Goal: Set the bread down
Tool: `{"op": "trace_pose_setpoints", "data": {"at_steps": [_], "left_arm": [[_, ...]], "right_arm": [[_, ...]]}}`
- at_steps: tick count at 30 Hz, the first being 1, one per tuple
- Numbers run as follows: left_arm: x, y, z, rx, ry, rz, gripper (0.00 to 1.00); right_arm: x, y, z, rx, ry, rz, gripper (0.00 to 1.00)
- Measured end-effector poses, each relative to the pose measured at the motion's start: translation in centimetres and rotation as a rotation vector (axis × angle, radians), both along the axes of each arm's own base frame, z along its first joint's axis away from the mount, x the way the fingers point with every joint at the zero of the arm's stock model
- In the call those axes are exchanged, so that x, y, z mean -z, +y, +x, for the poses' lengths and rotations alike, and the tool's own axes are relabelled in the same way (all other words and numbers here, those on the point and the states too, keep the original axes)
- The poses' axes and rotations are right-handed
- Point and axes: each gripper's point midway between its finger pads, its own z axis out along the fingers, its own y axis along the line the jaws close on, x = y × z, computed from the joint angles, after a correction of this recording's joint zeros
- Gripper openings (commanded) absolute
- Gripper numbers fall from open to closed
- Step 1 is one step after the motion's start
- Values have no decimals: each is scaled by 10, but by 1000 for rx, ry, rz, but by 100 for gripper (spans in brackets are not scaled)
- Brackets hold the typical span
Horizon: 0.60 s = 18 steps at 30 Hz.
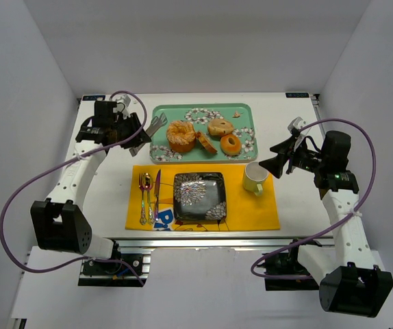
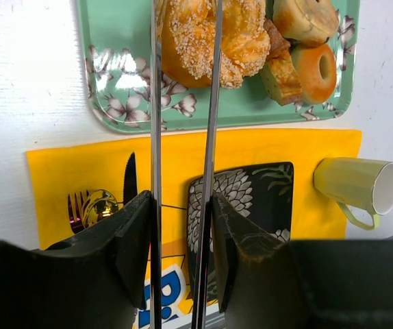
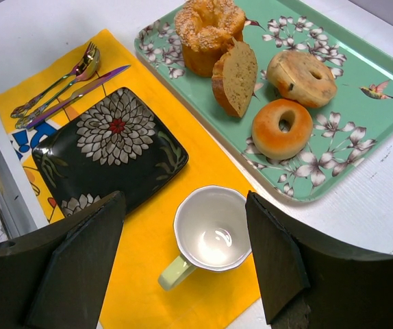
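Looking down on a white worktop (image 1: 107,199), we see a table setting. The bread (image 1: 181,135), 4 pieces in all, sits on a green flowered tray (image 1: 244,113) at the far side. There is a sesame-crusted ring loaf (image 2: 241,41) at the left, a cut slice (image 3: 236,77) leaning against it, and 2 bagels (image 3: 299,77) to the right. Closer to the robot, a yellow placemat (image 1: 251,209) carries a black flowered plate (image 1: 198,195), bare of food. Cutlery (image 1: 148,195) lies to its left and a pale cup (image 3: 210,236) to its right.

The left claw (image 2: 181,233) is clenched on a pair of metal tongs (image 2: 155,103). In its wrist view, the 2 tong blades run straight ahead from the claw, over the tray rim and across the left part of the ring loaf. Their tips pass out of the top of the picture, so we cannot tell whether they touch the bread. The loaf lies directly ahead of this claw, along the tongs' long axis, and the plate sits closer to the robot and to the right of the claw.

The right claw (image 1: 277,164) hangs released, fingers wide apart, above the cup and clear of the tray. We judge the left claw nearer and better placed to carry bread back onto the plate.
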Motion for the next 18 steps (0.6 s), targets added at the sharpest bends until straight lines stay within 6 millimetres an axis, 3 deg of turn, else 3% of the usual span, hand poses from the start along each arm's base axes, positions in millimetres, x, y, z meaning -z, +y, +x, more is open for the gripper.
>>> {"op": "trace_pose_setpoints", "data": {"at_steps": [7, 18], "left_arm": [[9, -1, 1, 15, 21, 8, 51], [53, -14, 6, 85, 132, 5, 53]], "right_arm": [[0, 0, 0, 0, 0, 0, 76], [-1, 0, -1, 0, -6, 0, 76]]}}
